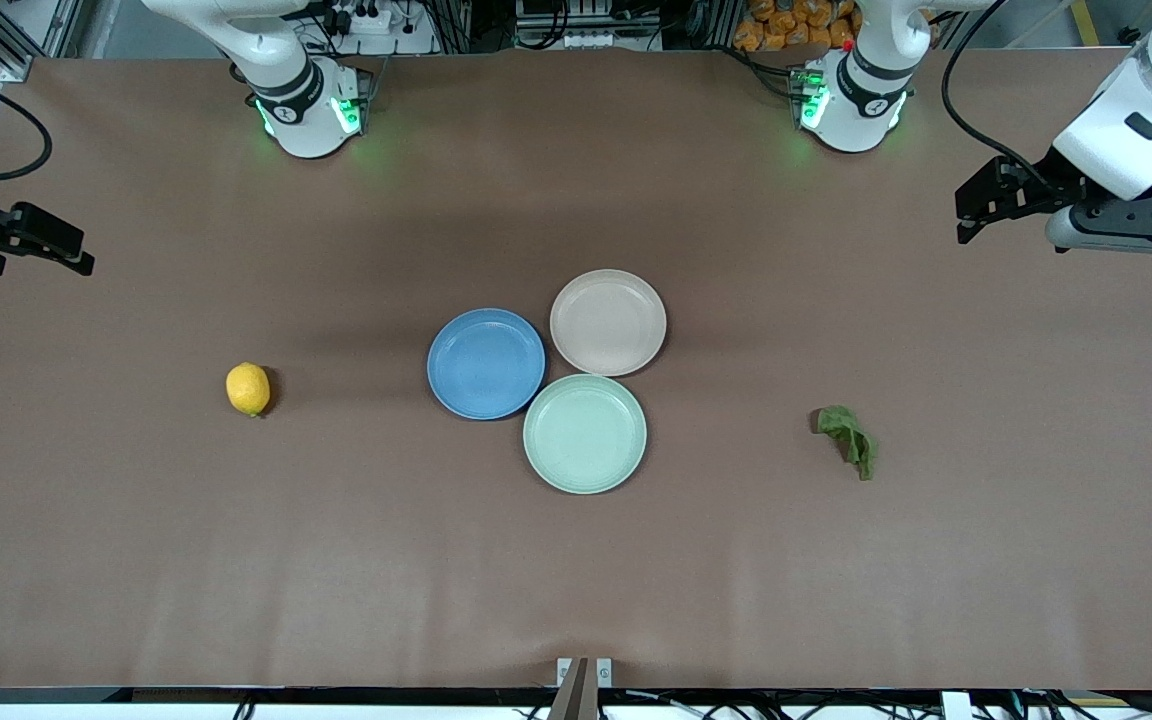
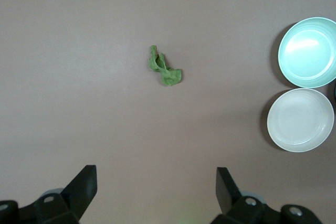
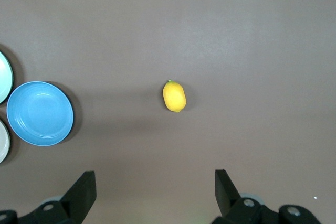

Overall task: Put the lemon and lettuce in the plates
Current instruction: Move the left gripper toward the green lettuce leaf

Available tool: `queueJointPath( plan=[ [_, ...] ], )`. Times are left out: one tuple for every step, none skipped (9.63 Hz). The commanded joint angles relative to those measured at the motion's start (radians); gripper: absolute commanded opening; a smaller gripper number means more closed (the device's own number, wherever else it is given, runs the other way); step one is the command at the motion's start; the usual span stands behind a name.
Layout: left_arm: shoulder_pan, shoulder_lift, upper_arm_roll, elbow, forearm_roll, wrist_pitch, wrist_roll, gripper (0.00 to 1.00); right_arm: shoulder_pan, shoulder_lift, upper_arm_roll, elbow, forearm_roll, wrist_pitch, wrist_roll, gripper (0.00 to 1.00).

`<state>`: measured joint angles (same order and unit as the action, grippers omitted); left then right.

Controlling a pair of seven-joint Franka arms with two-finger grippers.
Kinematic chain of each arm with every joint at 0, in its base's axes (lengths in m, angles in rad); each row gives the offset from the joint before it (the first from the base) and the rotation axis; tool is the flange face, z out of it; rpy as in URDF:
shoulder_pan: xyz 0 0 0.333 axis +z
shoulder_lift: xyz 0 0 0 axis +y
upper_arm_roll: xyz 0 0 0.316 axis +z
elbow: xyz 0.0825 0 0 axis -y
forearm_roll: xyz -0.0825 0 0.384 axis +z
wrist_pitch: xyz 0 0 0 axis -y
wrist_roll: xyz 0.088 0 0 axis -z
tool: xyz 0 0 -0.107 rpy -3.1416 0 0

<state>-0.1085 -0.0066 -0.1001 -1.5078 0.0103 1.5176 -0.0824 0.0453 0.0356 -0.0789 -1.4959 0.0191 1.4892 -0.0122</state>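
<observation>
The yellow lemon (image 1: 248, 388) lies on the brown table toward the right arm's end; it also shows in the right wrist view (image 3: 174, 96). The dark green lettuce (image 1: 848, 438) lies toward the left arm's end and shows in the left wrist view (image 2: 164, 68). The blue plate (image 1: 485, 363) and the beige-pink plate (image 1: 608, 322) sit empty and close together at mid-table. My right gripper (image 1: 66, 250) (image 3: 154, 176) is open and empty over bare table at its end, apart from the lemon. My left gripper (image 1: 971, 215) (image 2: 156, 174) is open and empty over bare table, apart from the lettuce.
A mint-green plate (image 1: 585, 433), empty, touches both other plates and is nearest the front camera. It also shows in the left wrist view (image 2: 308, 52) beside the beige-pink plate (image 2: 300, 120). The blue plate shows in the right wrist view (image 3: 40, 113).
</observation>
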Motion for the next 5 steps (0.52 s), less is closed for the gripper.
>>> queueJointPath(
  plan=[
    [0.0,-0.01,0.0,0.009,-0.001,-0.016,0.024,1.0,-0.001,0.014,-0.001,0.029,-0.008,-0.02,0.006,1.0],
    [-0.003,-0.006,0.0,0.009,-0.004,-0.016,0.018,1.0,-0.001,0.014,-0.001,0.029,-0.008,-0.02,0.006,1.0],
    [-0.005,-0.004,-0.001,0.009,-0.001,-0.016,0.012,1.0,-0.001,0.014,-0.001,0.029,-0.008,-0.02,0.006,1.0],
    [-0.01,-0.001,0.0,0.009,0.005,-0.016,0.01,1.0,-0.001,0.014,-0.001,0.029,-0.008,-0.02,0.006,1.0],
    [-0.013,0.01,0.0,0.008,0.007,-0.016,0.007,1.0,-0.002,0.014,-0.001,0.029,-0.008,-0.02,0.006,1.0]
  ],
)
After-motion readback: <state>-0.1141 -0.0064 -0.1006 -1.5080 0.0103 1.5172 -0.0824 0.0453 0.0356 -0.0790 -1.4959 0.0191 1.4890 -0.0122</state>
